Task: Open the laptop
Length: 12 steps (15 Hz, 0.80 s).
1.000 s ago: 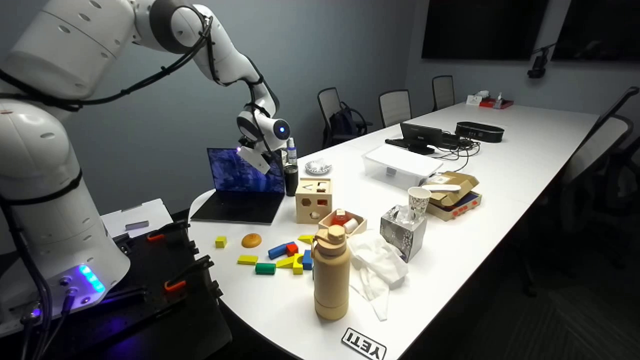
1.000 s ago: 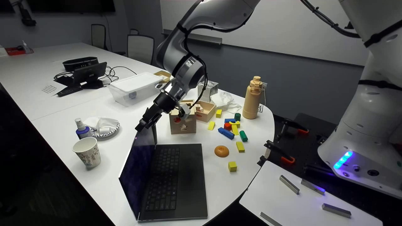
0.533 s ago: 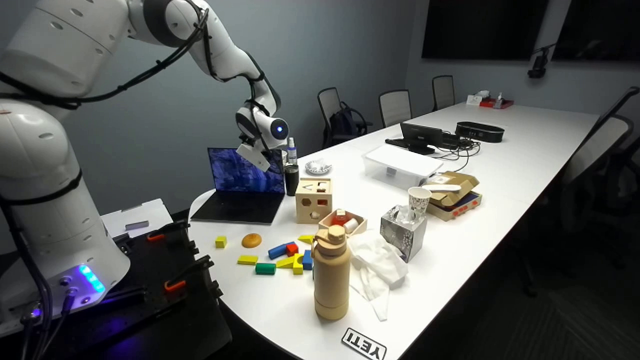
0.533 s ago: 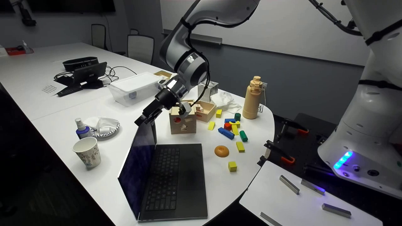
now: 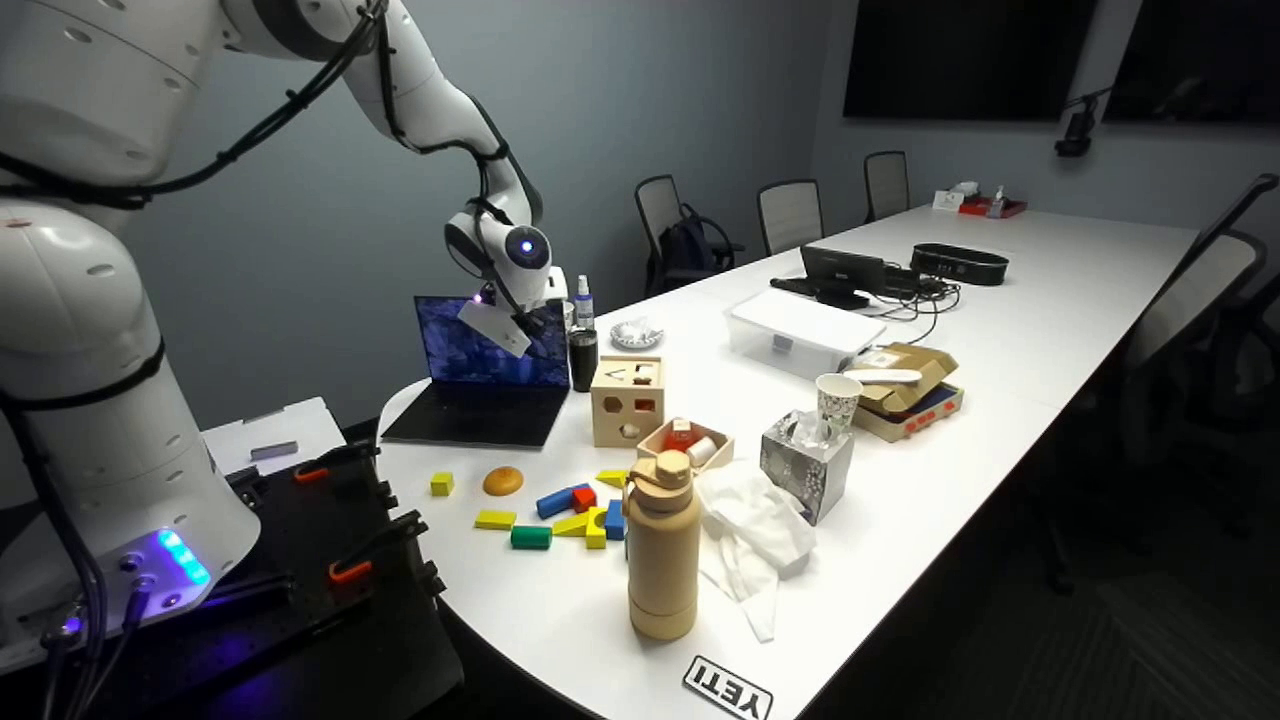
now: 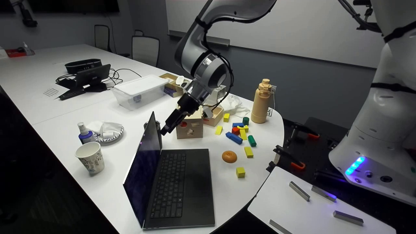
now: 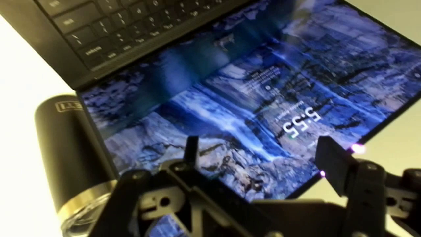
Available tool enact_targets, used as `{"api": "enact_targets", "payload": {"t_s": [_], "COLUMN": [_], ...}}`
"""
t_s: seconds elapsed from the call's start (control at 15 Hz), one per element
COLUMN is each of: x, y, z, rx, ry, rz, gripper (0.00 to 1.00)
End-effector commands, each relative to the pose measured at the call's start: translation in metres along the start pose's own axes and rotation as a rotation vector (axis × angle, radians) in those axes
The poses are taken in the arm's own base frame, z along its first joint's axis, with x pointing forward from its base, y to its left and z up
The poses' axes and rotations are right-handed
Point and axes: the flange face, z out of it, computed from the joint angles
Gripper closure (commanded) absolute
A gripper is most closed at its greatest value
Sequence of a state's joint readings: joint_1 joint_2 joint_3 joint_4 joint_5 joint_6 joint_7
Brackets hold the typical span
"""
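Note:
The laptop stands open on the table, with its dark keyboard half (image 6: 195, 182) flat and its lid raised steeply. Its blue lit screen (image 5: 480, 340) shows in an exterior view, and the wrist view (image 7: 230, 115) shows the time on it. My gripper (image 6: 164, 132) is on the keyboard side of the lid, near the screen's upper corner by the wooden block toy. In the wrist view the gripper (image 7: 258, 140) is open, its fingers (image 7: 332, 161) wide apart with only the screen behind them. I cannot tell whether a finger touches the screen.
A black tumbler (image 7: 72, 154) stands right beside the lid. The wooden block toy (image 6: 190, 130) is close to my gripper. Loose blocks (image 6: 234, 138) and a tan bottle (image 6: 261, 102) are farther along. A paper cup (image 6: 91, 157) and spray bottle (image 6: 85, 133) stand behind the lid.
My gripper has moved from the lid's top corner to the keyboard side, toward the robot's base. The lid's upper corner now shows uncovered. The lid's angle looks about the same.

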State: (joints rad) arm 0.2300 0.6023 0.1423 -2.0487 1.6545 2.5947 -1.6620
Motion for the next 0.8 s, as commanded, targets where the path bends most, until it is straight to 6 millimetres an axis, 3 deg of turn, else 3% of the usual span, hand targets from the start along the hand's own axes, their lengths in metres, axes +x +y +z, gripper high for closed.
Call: {"api": "enact_targets", "payload": {"t_s": [0.0, 0.47, 0.53, 0.73], "x": [-0.016, -0.042, -0.046, -0.052], "y": [-0.003, 0.010, 0.014, 0.028], "z": [-0.003, 0.018, 0.023, 0.036], "rx": [-0.130, -0.329, -0.337, -0.351], "ry": [-0.062, -0.197, -0.217, -0.264], "rz": [-0.002, -0.049, -0.046, -0.058], "gripper": [0.42, 0.95, 1.00, 1.00]}}
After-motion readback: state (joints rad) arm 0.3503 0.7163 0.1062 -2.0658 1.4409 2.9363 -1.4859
